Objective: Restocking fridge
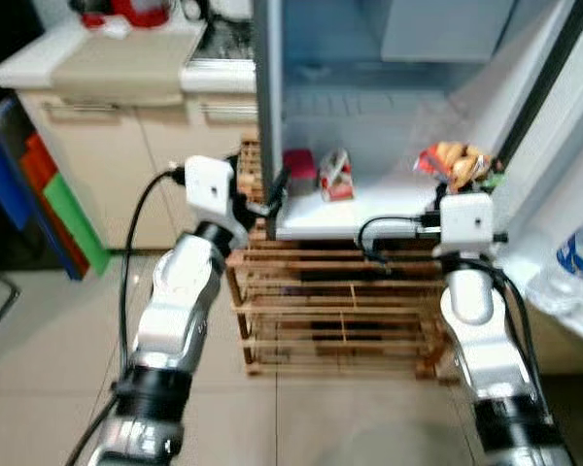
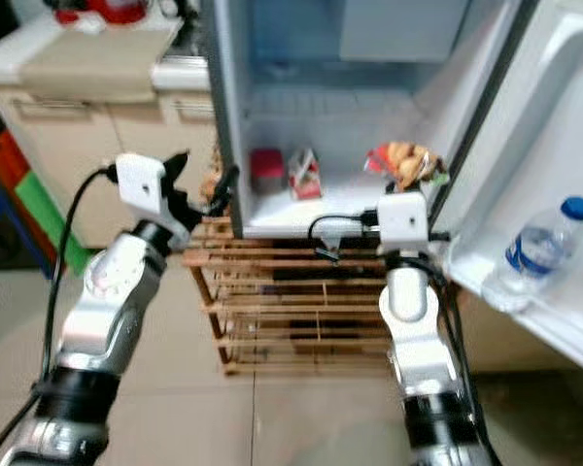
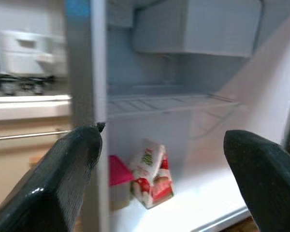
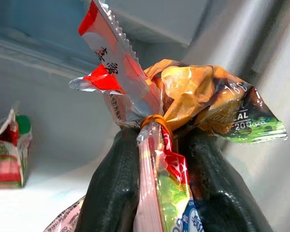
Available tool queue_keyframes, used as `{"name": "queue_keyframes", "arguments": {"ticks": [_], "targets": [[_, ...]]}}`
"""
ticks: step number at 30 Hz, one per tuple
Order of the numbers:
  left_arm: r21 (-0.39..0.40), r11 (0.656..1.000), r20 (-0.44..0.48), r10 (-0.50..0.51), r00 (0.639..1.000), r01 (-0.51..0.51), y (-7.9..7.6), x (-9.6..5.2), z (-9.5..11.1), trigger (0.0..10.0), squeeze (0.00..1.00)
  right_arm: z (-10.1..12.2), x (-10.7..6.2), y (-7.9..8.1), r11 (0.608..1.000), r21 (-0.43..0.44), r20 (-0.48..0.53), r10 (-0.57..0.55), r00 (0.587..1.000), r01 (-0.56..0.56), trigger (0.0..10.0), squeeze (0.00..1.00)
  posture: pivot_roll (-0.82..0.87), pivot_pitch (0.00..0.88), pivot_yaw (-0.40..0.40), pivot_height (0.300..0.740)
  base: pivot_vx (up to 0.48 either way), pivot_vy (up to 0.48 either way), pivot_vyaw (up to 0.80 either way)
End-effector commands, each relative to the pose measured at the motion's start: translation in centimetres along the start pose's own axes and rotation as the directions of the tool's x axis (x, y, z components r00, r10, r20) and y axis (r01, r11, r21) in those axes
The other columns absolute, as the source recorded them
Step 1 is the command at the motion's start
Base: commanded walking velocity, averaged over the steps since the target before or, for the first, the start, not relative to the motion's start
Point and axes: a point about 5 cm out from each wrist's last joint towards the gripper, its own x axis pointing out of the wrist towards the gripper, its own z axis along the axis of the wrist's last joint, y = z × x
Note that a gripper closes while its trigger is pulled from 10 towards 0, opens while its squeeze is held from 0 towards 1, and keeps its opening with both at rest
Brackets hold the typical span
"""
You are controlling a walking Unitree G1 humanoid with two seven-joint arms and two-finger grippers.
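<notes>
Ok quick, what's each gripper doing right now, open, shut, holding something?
Left gripper: open, empty, at the fridge's left edge.
Right gripper: shut on the crinkly orange-and-red snack bag, held inside the open white fridge.

The fridge shelf [image 1: 369,225] is white and sits low in the open fridge. On it, toward the left, stand a red-topped tub [image 1: 298,170] and, just beside it, a small carton [image 1: 336,177] with a crumpled top. The fridge rests on a wooden slatted rack [image 1: 335,316], which stands on the tiled floor [image 1: 49,340].
</notes>
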Motion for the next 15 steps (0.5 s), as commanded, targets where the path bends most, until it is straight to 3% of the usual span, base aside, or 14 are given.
{"name": "queue_keyframes", "arguments": {"ticks": [1, 9, 15], "targets": [[0.031, 0.999, 0.001, 0.029, 1.0, -0.029, 1.2, -0.4, 0.4, 10.0, 0.0, 1.0, 0.1, 1.1, 0.999, 0.031, 0.033, 0.024, 0.999, -0.025, 0.0, 0.0, -0.05, 0.0, 0.026, 0.74, 0.48, 0.0, 0.0], [0.011, 1.0, 0.02, 0.004, 1.0, -0.004, 0.7, -0.3, 0.7, 10.0, 0.0, 0.9, 0.0, 1.1, 0.999, 0.031, 0.028, 0.025, 0.999, -0.026, 0.0, 0.0, -0.05, 0.0, 0.028, 0.74, 0.48, 0.0, 0.0], [0.022, 0.998, 0.045, -0.056, 0.997, 0.055, 0.0, -0.3, 1.7, 10.0, 0.0, 0.1, 0.1, 0.8, 0.999, 0.027, -0.012, 0.018, 1.0, -0.018, 0.0, 0.0, -0.05, 0.0, 0.029, 0.74, 0.0, 0.0, 0.0]]}}
